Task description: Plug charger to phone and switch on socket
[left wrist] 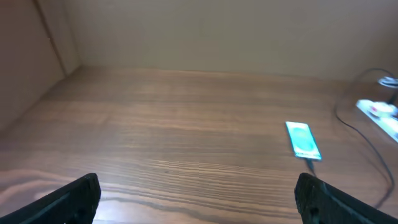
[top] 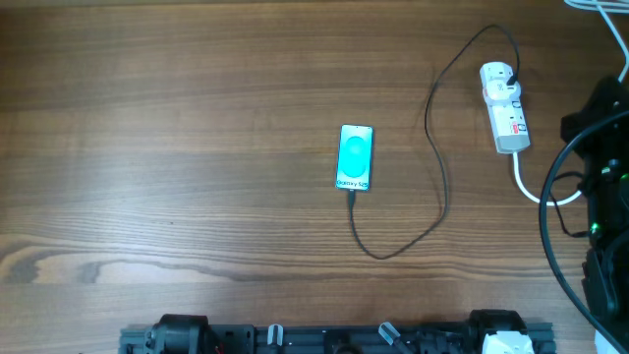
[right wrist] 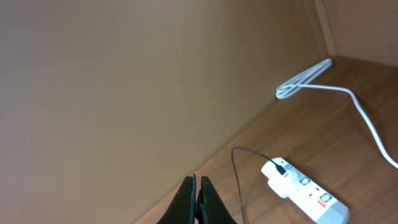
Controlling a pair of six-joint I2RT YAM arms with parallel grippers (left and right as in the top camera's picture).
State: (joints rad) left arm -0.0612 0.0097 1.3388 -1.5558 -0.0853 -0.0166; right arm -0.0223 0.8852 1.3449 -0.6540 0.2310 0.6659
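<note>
The phone [top: 355,156] lies flat mid-table, cyan screen up, and shows in the left wrist view [left wrist: 303,140] too. The charger [top: 433,177], a thin black cable, meets the phone's near end, loops right and climbs to a white adapter on the socket [top: 504,108]. That white strip with red marks lies at the far right [right wrist: 305,190]. My left gripper [left wrist: 199,205] is open and high over bare wood, well short and left of the phone. My right gripper [right wrist: 198,200] is shut on nothing, raised and apart from the socket.
A thick white cord [right wrist: 367,118] runs from the socket to a coil [right wrist: 305,78] by the back wall. My right arm and its black cables [top: 595,167] fill the right edge. The arm bases [top: 334,336] line the front edge. Wooden walls border the table.
</note>
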